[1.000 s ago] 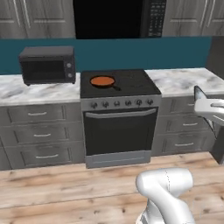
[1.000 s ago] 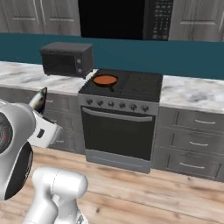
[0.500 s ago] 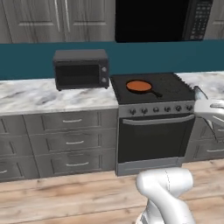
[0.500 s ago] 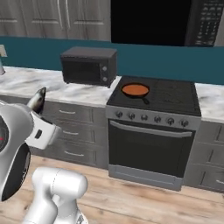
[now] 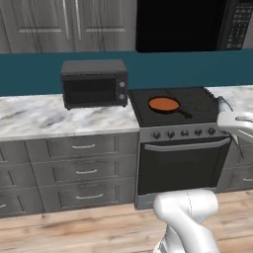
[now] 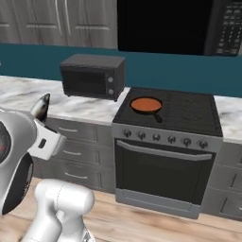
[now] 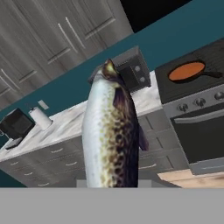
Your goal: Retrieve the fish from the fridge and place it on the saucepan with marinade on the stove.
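Fish [image 7: 109, 131] rises straight out from the pincer [image 7: 111, 183], clamped round its lower body, head foremost. It looks light, stiffish and slick; a mid-body hold seems safest. Pan [image 7: 187, 71] sits well ahead on the stove [image 7: 197, 87].

Nothing here can be read. The microwave panel [image 5: 238, 22] above the stove [image 6: 170, 111] carries rows of small pale marks, perhaps button labels, but they are too blurred to make out as letters or numbers.
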